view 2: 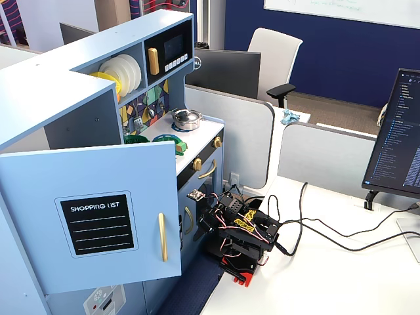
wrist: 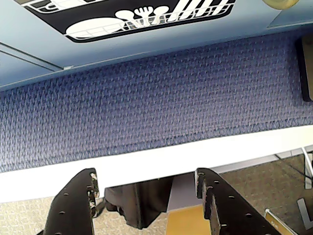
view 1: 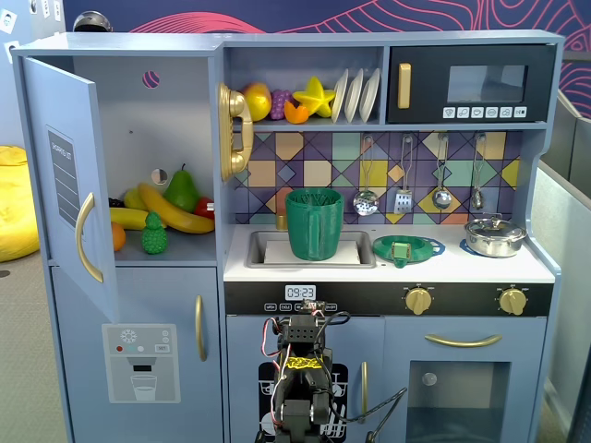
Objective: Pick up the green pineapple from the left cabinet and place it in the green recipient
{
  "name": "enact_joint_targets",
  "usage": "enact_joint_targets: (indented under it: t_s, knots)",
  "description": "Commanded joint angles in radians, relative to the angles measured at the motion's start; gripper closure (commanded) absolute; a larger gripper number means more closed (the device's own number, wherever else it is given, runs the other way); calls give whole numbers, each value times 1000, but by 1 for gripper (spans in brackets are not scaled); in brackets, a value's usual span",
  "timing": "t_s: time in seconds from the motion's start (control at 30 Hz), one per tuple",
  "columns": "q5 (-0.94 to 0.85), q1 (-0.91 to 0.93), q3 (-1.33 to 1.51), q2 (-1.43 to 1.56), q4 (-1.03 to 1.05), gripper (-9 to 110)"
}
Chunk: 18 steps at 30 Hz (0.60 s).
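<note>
We see the arm folded low in front of the toy kitchen, its gripper (wrist: 146,193) released and empty in the wrist view, jaws spread apart and aimed down at the blue mat (wrist: 161,105) along the kitchen's base. The green pineapple (view 1: 154,235) stands upright on the shelf of the left cabinet (view 1: 175,120), just in front of the banana (view 1: 174,212) and the dark pear (view 1: 183,189), with an orange fruit (view 1: 117,236) at its left in a fixed view. The cabinet door (view 1: 63,175) hangs wide open, so the way in is clear. The green recipient (view 1: 314,224) sits in the sink (view 1: 259,242), well to the right of the cabinet and beside the flat green dish (view 1: 409,247). We judge the task not yet begun: the step in hand is the reach up and left to the shelf. To do it well, we would raise the arm clear of the bench edge first, swing toward the cabinet mouth while staying off the open door, and approach the pineapple from the front with jaws wide. Closing across the bumpy body rather than the leafy top should give the firmer hold, and a slow entry should avoid nudging the banana or pear onto it.
</note>
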Motion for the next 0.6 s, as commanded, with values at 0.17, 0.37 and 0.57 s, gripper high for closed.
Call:
enact_joint_targets:
  t_s: [0.17, 0.37, 0.57]
  knots:
    - [66, 3, 3, -12, 173, 101]
    - [64, -38, 2, -12, 150, 101]
    - [115, -305, -2, -25, -423, 101]
